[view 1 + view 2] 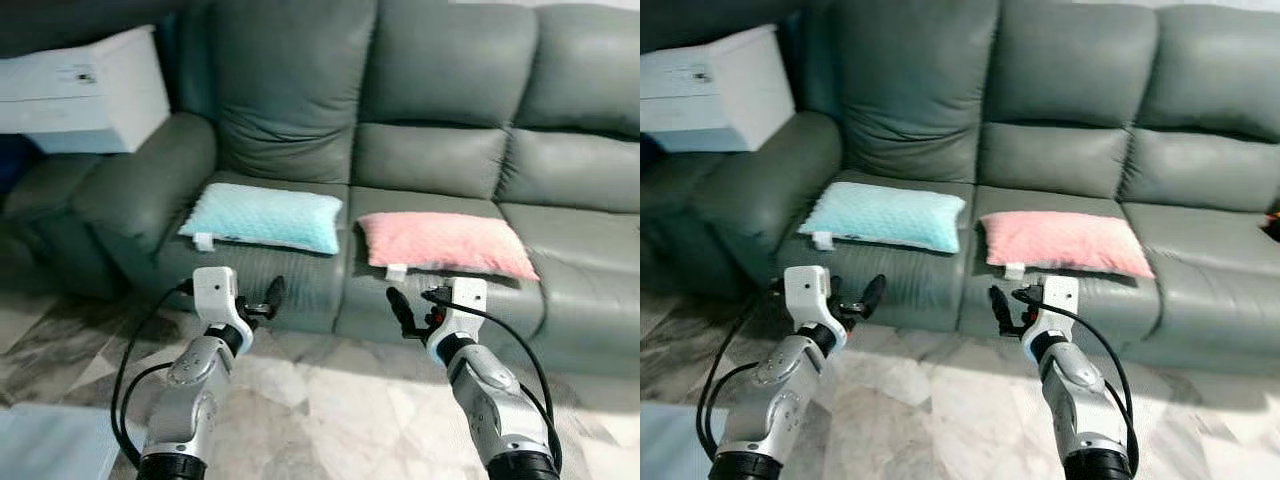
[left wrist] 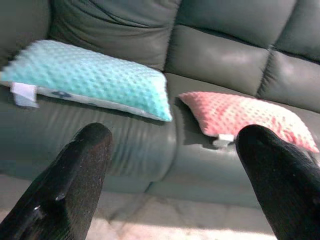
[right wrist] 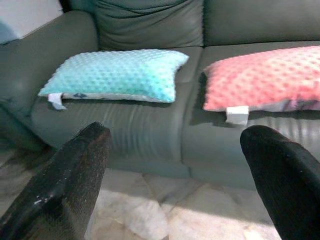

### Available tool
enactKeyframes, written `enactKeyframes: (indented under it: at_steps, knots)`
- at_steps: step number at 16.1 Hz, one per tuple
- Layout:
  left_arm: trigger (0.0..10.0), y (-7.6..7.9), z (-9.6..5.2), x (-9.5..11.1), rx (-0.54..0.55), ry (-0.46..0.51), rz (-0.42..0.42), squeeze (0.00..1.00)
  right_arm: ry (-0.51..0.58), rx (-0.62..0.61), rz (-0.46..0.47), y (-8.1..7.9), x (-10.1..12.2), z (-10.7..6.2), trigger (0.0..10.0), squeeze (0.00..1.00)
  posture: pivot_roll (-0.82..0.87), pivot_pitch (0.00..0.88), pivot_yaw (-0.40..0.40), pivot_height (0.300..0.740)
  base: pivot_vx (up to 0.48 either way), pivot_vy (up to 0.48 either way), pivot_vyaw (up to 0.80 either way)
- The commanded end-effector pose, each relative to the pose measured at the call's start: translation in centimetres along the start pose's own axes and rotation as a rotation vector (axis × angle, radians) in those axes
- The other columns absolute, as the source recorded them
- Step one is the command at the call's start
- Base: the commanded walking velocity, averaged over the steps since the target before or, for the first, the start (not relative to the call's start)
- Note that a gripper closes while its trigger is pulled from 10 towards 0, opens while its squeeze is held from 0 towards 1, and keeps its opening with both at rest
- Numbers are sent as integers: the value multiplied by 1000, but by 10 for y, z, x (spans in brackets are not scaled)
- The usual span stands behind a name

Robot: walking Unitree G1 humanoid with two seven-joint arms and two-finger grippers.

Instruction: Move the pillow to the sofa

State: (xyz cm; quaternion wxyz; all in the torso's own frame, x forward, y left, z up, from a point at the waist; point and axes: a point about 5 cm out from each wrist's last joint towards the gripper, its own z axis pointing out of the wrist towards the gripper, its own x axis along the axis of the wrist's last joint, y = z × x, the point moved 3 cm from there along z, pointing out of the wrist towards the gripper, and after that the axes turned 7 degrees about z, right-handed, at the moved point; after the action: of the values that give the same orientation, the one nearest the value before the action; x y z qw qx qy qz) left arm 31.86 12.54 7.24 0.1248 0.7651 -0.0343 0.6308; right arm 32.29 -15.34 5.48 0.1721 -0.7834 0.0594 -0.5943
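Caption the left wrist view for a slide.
Open left gripper faces a grey sofa with teal pillow and pink pillow lying side by side.

Bare grey leather sofa seat lies right of the pink dotted pillow; a teal dotted pillow occupies its left.

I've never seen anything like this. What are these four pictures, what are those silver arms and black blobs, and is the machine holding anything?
It is a two-armed robot standing before a grey sofa. The top two pictures come from the two eyes of a camera on its head, looking down at its own silver arms. The other two come from cameras on its wrists; the black blobs there are its fingers, seen close up. On the sofa seats lie a blue pillow and a pink pillow, side by side. A white box sits beyond the armrest. The left gripper and the right gripper are both open above the floor, holding nothing.
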Motion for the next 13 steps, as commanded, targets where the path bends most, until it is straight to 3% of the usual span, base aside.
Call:
enactKeyframes:
  at_steps: [1,13]
  knots:
    - [10000,2,2,0,-14,-4,-1,0,19,4,-18,1,7,1,10000,0,-147,0,-14,740,0,-277,0]
    - [10000,2,1,-2,-7,-16,-20,0,16,23,-15,-5,5,1,10000,0,-148,0,-12,740,0,-411,0]
